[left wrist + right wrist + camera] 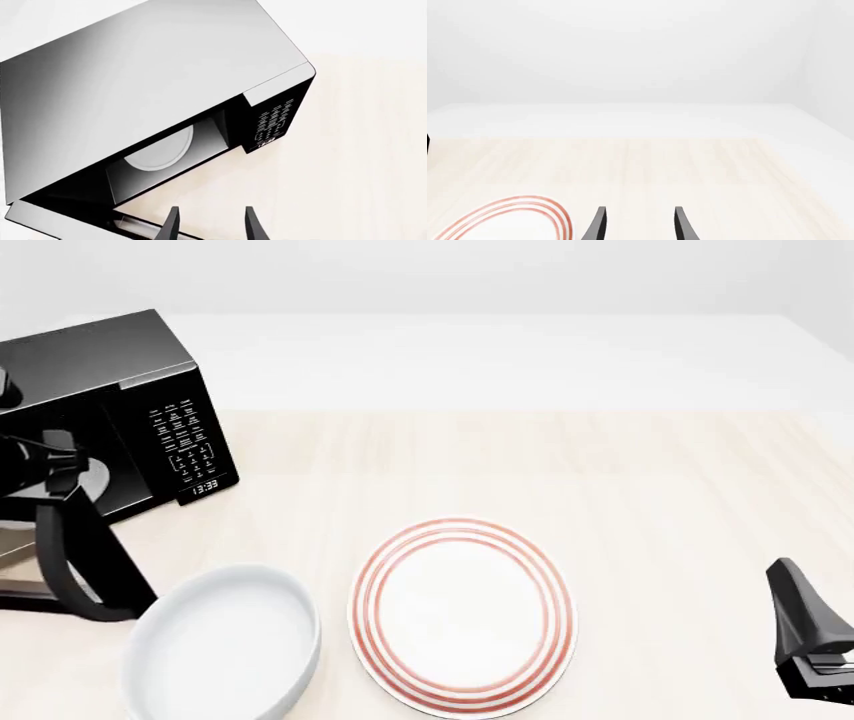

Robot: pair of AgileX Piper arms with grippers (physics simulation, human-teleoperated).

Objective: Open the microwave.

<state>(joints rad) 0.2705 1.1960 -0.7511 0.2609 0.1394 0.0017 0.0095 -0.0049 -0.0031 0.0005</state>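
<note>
The microwave (120,420) stands at the far left of the surface (561,460), and its door (74,560) is swung out toward the white bowl (220,650). The cavity is open to see, with the white turntable (160,150) inside, so I judge the task is nearly or fully done.

The left gripper (210,225) has its fingers spread and they hold nothing; it is near the door's edge. The right gripper (637,225) is also spread and empty, well apart from the microwave, beyond the red-ringed plate (461,615).

The door's free edge is close to the bowl, so there is little room there. Right of the microwave the surface is open.
</note>
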